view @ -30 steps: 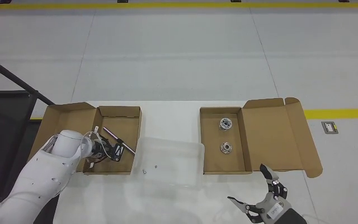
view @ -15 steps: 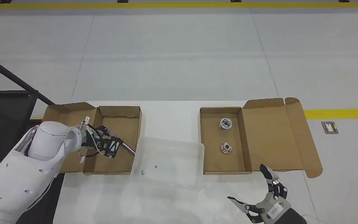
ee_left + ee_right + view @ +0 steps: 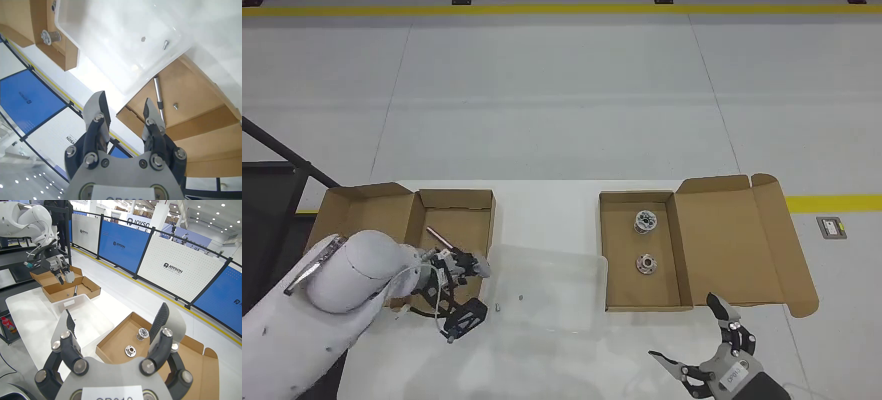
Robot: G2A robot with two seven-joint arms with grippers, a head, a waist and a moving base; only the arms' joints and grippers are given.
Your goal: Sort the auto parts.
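Top view: on the white table (image 3: 542, 215), the left gripper (image 3: 474, 292) is swinging out of the open brown cardboard box (image 3: 467, 205) toward the clear plastic tray (image 3: 562, 295), jaws spread wide, holding nothing. The right gripper (image 3: 682, 326) is hovering near the table's front edge, open even wider and empty. The slim metal rod (image 3: 434, 235) is lying in that box, probably sorted; a tiny silver screw (image 3: 165, 44) is sitting in the tray, likely next.
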